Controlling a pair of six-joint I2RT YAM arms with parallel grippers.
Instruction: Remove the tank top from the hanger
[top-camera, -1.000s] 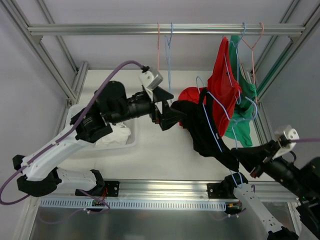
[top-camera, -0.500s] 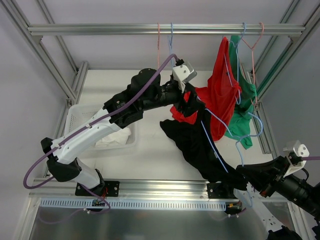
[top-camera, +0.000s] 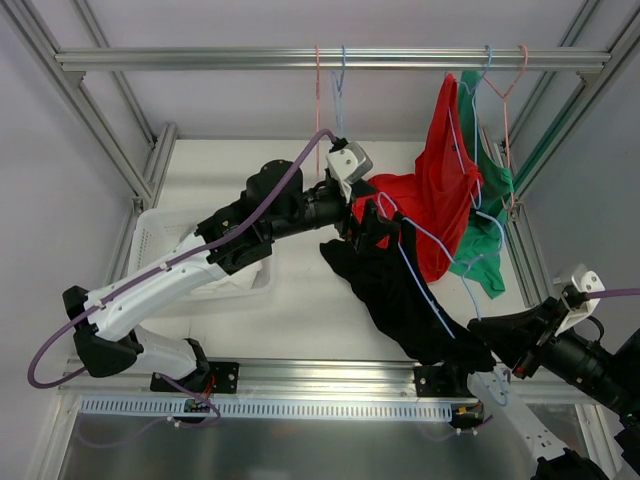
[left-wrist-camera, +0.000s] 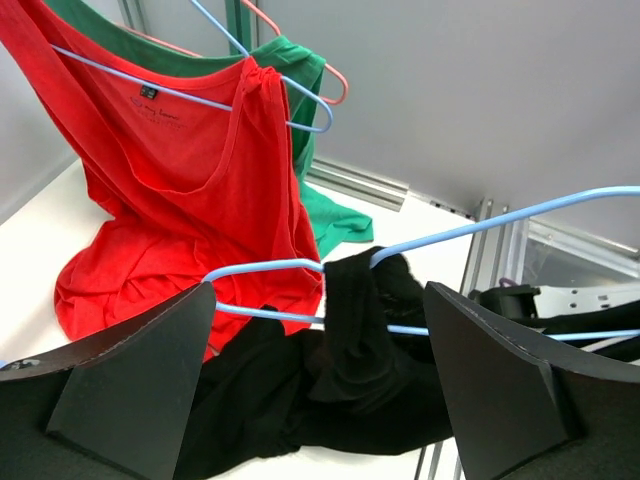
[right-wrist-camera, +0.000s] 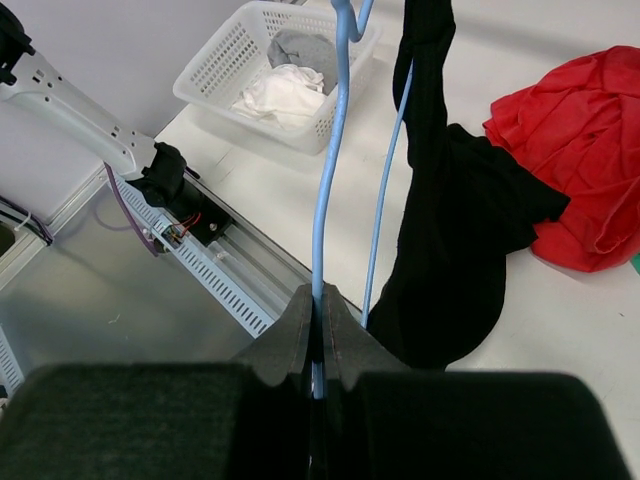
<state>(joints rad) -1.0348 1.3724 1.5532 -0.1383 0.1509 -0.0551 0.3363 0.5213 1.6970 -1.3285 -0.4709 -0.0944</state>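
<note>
Found the tank top (top-camera: 400, 295) — black — slung on the hanger (right-wrist-camera: 335, 150), one strap looped over the blue wire, the rest sagging toward the table (top-camera: 300, 310). Saw the right gripper (right-wrist-camera: 320, 318) clamped on the hanger, fingers pressed together around the wire. Saw the left gripper (left-wrist-camera: 320, 300) up by the strap, fingers spread wide — strap and wire between them, neither pinched. Noted a red top (left-wrist-camera: 190, 190) and a green top (left-wrist-camera: 305, 75) hanging behind, and a basket (right-wrist-camera: 210, 70) of clothes near the left arm.
</note>
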